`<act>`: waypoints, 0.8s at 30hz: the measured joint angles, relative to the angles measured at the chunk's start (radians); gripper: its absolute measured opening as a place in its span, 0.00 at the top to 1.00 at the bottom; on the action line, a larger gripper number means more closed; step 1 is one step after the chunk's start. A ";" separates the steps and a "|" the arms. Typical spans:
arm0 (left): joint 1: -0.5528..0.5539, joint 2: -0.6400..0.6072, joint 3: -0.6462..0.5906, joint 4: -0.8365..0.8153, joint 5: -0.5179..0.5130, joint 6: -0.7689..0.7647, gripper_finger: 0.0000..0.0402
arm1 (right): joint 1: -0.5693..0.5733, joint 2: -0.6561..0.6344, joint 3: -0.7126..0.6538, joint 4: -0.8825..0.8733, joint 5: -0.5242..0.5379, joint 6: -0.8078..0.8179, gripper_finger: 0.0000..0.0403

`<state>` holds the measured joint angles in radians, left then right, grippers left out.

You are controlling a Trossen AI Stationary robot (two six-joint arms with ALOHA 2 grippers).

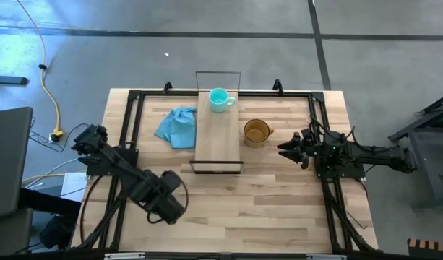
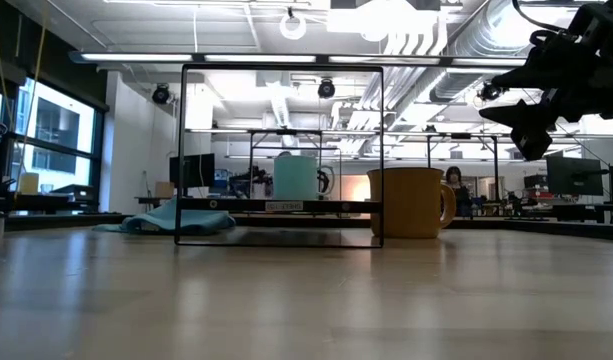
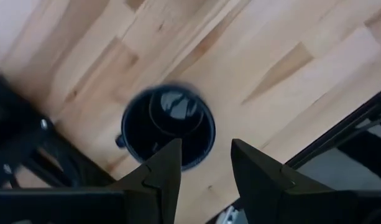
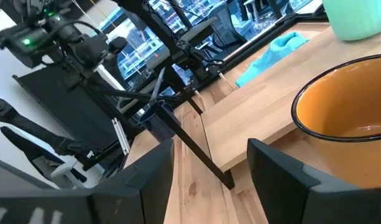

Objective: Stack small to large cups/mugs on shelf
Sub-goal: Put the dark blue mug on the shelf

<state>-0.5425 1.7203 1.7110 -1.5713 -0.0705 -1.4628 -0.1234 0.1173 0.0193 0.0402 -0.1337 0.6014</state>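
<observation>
Light-wood plank tabletop [image 1: 279,209] | bears narrow light-wood shelf board with thin black wire end frames [image 1: 218,141], crumpled light blue cloth [image 1: 176,126] just left of it, amber-orange handled mug [image 1: 256,132] just right of it | on shelf's far end: small teal handled mug [image 1: 219,100], upright

Open right hand [image 4: 209,180] near amber mug [image 4: 345,118]; teal mug [image 4: 358,18] on shelf [image 4: 265,118].

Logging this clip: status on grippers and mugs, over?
Left gripper open above black mug. Right gripper open beside orange mug. Teal mug on shelf. Blue cloth beside shelf, not blocking.
</observation>
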 joint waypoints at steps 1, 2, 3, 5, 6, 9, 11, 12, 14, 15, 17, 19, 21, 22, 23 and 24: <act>-0.013 0.000 -0.008 0.000 0.008 -0.035 0.68 | 0.000 0.000 0.000 0.000 0.000 0.000 0.52; -0.025 0.000 -0.015 0.000 0.013 -0.072 0.68 | 0.000 0.000 0.000 0.000 0.000 0.000 0.52; -0.037 0.000 -0.022 0.000 0.015 -0.111 0.68 | 0.000 0.000 0.000 0.000 0.000 0.000 0.52; -0.062 0.000 -0.034 0.000 0.017 -0.189 0.68 | 0.000 0.000 0.000 0.000 0.000 0.000 0.52; -0.074 0.000 -0.038 0.000 0.018 -0.229 0.68 | 0.000 0.000 0.000 0.000 0.000 0.000 0.52; -0.105 0.000 -0.049 0.000 0.018 -0.349 0.68 | 0.000 0.000 0.000 0.000 0.000 0.000 0.52; -0.123 0.000 -0.056 0.000 0.021 -0.442 0.68 | 0.000 0.000 0.000 0.000 0.000 0.000 0.52; -0.132 0.000 -0.056 0.000 0.020 -0.485 0.68 | 0.000 0.000 0.000 0.000 0.000 0.000 0.52; -0.145 0.000 -0.056 0.000 0.020 -0.569 0.68 | 0.000 0.000 0.000 0.000 0.000 0.000 0.52; -0.149 0.000 -0.056 0.002 0.020 -0.606 0.68 | 0.000 0.000 0.000 -0.001 0.000 0.000 0.52; -0.154 0.000 -0.056 0.026 0.018 -0.643 0.68 | 0.000 0.000 0.000 -0.006 0.000 0.000 0.52; -0.154 -0.001 -0.056 0.074 0.015 -0.640 0.68 | 0.000 0.000 0.000 -0.014 -0.001 0.000 0.52; -0.152 -0.001 -0.056 0.108 -0.009 -0.621 0.68 | 0.000 0.000 0.000 -0.028 -0.001 -0.002 0.52; -0.151 -0.001 -0.056 0.114 -0.026 -0.615 0.68 | 0.000 0.000 0.000 -0.031 -0.001 -0.007 0.52; -0.150 0.002 -0.056 0.112 -0.040 -0.615 0.68 | 0.000 0.001 0.000 -0.032 -0.001 -0.010 0.52; -0.141 0.008 -0.056 0.107 -0.049 -0.616 0.68 | 0.000 0.001 0.000 -0.032 -0.001 -0.018 0.52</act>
<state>-0.6831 1.7281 1.6550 -1.4639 -0.1194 -2.0787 -0.1237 0.1181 0.0193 0.0081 -0.1349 0.5833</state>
